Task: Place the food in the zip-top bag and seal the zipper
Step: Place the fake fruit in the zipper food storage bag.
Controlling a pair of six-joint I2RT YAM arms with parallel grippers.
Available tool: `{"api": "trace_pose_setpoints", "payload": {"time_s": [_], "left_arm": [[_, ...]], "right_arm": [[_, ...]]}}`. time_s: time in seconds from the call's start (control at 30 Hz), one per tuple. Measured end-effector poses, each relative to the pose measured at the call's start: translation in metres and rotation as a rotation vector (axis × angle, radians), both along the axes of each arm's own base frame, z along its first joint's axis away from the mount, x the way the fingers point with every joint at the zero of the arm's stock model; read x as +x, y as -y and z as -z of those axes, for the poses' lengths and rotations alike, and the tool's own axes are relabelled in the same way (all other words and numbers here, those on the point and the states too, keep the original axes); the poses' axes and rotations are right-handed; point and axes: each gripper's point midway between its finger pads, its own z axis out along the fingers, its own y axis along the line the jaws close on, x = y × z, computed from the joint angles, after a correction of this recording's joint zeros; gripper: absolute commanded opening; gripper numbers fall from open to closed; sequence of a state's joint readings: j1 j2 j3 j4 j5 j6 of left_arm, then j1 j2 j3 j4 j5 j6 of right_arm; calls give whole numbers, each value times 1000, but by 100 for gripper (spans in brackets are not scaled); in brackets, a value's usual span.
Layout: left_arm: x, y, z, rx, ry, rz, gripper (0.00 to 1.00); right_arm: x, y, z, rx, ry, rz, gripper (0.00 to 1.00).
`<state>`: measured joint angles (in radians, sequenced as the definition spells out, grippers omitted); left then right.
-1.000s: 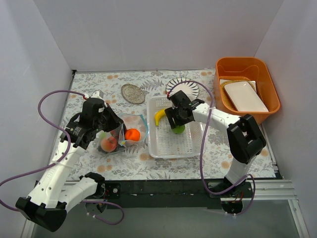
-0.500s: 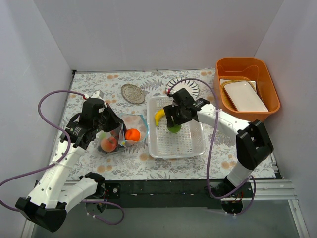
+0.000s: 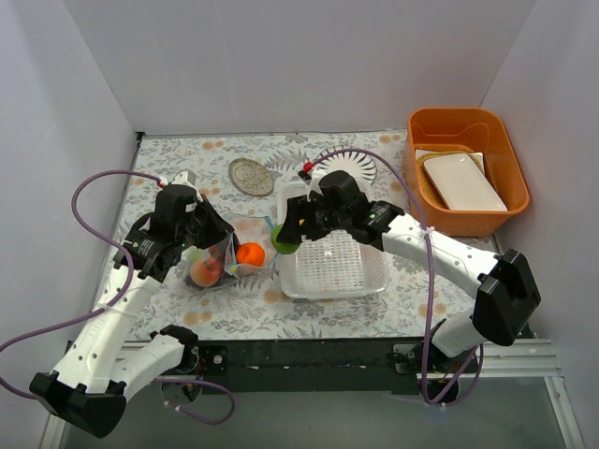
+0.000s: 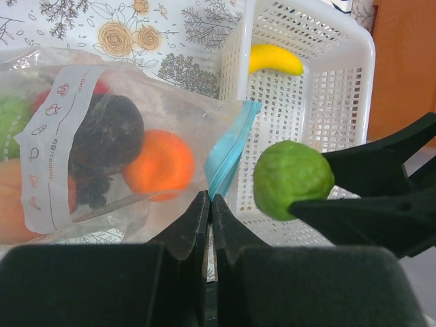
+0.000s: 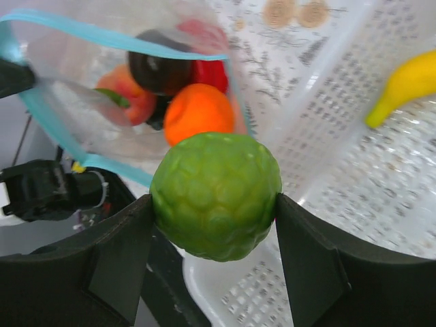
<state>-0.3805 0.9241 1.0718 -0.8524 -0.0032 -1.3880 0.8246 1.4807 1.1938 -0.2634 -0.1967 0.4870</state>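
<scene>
Two grippers: both clamped on something, neither free.
Left gripper: fingers pressed together on the near lip of the zip-top bag; pinched there so the mouth gapes, probably as an anchor for loading.
Right gripper: closed around a green ball; held in the air just beside the bag mouth, above the left rim of the white basket; not inside the bag yet.
Zipper: blue-green strip, two halves spread well apart, unsealed.
Bag position: left of bench centre, nearer the left edge, mouth facing the right edge, just beside the basket.
Bag contents: orange nearest the mouth, peach, red pepper, dark ball; possibly grapes under it in the left wrist view, cannot separate them; a bit of green at the closed end, likely the other green ball.
Basket contents: only the banana, toward the far edge of the basket.
Orange tub: far right corner, white tray inside, outside the job.
Far edge extras: round speckled dish, striped plate.
Stage (judgement): loading nearly finished; ball and banana to go, then sealing.
Risk (judgement): ball catching the zipper lip and rolling onto the bench.
</scene>
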Motion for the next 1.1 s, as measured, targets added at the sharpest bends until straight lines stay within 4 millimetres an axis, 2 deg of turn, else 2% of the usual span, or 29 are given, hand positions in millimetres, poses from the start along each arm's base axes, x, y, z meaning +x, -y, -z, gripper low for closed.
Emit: {"api": "trace_pose_setpoints", "payload": {"time_s": [0.2,0.53,0.83,1.1], "left_arm": [[-1,3,0,-11,-6,16,0],[-5,2,-4,-23,11,10,0],[-8,0,-5,-23,14,8,0],[-8,-3,-3,-15,10,-8,0]], "right_arm": [[-27,-43,-14,125,-23,-88,40],[-32,-100,22,182,-121,-133,39],[-37,-127,-12,391,-100,-172,43],[-48,-142,16,354,-172,-206,61]]}}
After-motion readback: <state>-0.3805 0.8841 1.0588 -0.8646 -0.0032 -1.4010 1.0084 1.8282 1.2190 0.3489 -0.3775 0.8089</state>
